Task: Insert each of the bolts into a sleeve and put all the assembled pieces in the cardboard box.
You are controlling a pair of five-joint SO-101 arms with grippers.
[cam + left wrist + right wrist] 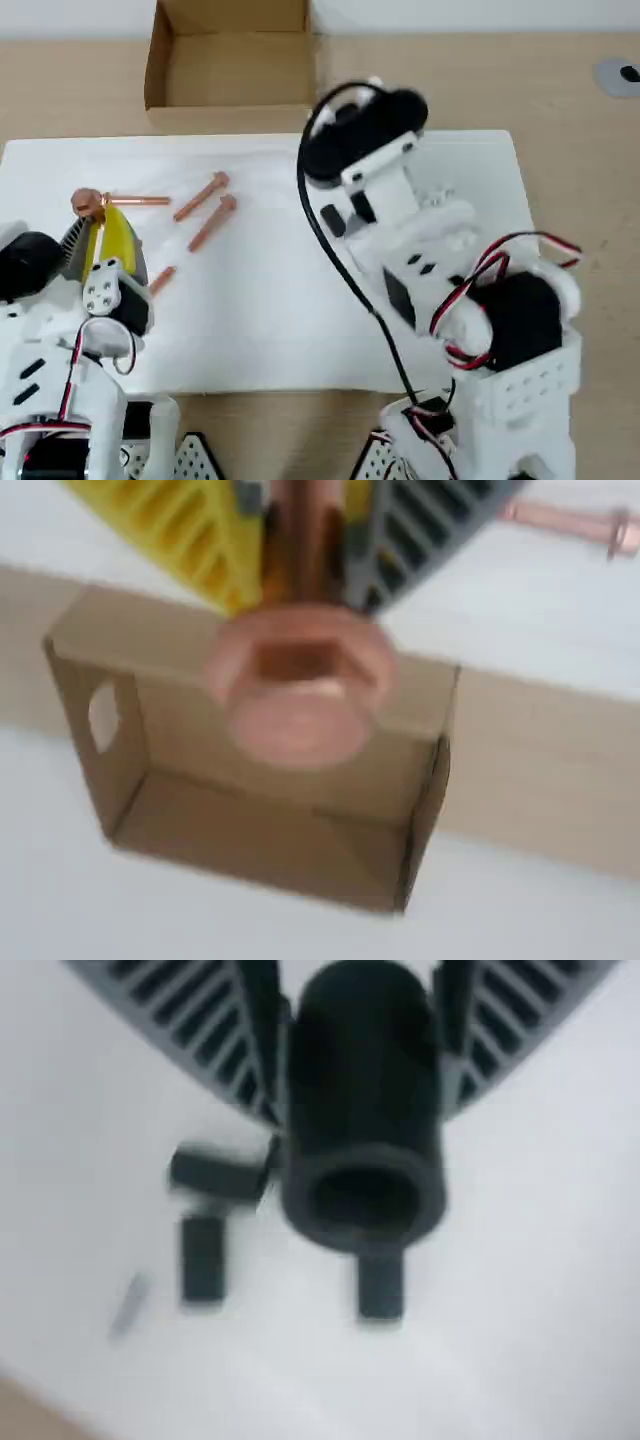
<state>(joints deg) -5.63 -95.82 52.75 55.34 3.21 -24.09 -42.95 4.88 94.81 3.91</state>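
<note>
Left hand point(305, 570) closed on a bolt point(300, 695), well short of the box point(155, 70), bolt head pointing at it. Right hand point(360, 1080) clamped around a sleeve point(365, 1150), also short of the box. The pair is not joined yet. Three loose sleeves point(200, 1260) and what look like four loose bolts point(202, 196) lie short of the box too. Box is empty. My read: no assemblies done, first one only staged.
</note>
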